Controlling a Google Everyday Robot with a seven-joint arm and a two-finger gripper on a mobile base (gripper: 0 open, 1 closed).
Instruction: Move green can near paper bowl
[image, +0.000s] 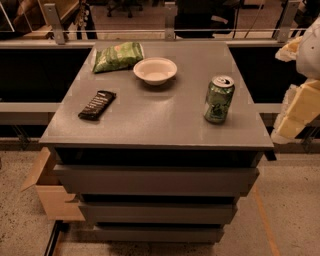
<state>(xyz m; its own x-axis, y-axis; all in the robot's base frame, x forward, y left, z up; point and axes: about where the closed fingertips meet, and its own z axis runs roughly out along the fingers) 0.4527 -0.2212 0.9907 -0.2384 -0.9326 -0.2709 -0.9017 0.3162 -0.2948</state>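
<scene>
The green can stands upright on the right side of the grey table top, with its silver top and pull tab showing. The off-white paper bowl sits at the back middle of the table, well to the left of and behind the can. My gripper is a pale cream-coloured shape at the right edge of the view. It is off the table's right side, about level with the can and apart from it, and it holds nothing that I can see.
A flat green snack bag lies at the back left beside the bowl. A dark snack bar lies on the left side. Drawers sit below the table top. A cardboard box stands on the floor at the lower left. A railing runs behind the table.
</scene>
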